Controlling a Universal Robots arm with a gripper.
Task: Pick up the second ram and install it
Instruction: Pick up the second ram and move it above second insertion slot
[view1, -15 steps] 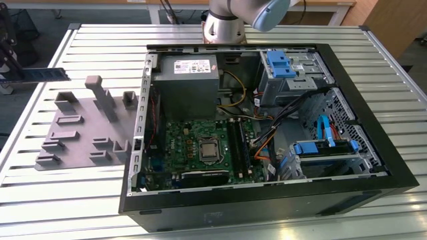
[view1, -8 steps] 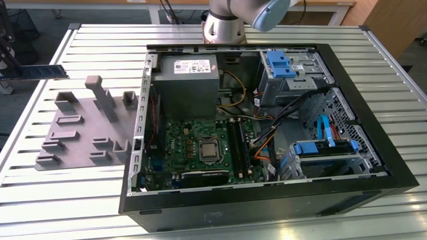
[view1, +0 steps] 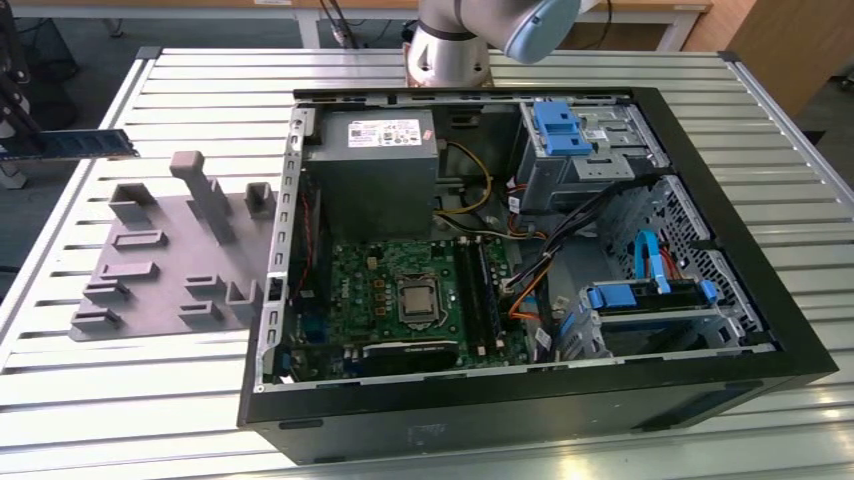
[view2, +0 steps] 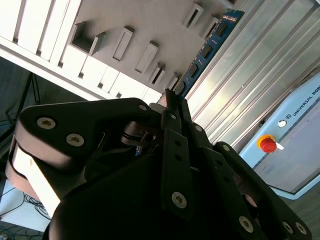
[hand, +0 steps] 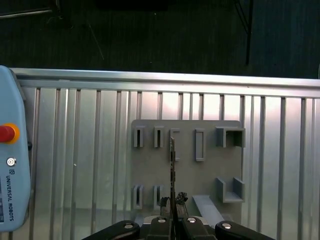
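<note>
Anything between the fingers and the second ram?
Nothing. In both wrist views the fingers clamp directly on the second ram; the grey holder tray lies beyond it.

Exterior view: bright, even light from above; worktop (view1: 147, 400) slats pale, glinting; computer case (view1: 534, 420) interior dimmer, soft shadows. Second wrist view: strong glare on slats, second ram (view2: 207, 47) well lit, claw (view2: 170, 100) dark. First wrist view: floor (hand: 150, 35) near black.

I think this is a robot lab or workshop. My arm (view1: 447, 55) stands at the far end of a big ridged metal table (view1: 134, 400). An open computer (view1: 534, 250) lies on it. A control box (hand: 11, 165) with a red button (hand: 5, 133) sits nearby.
</note>
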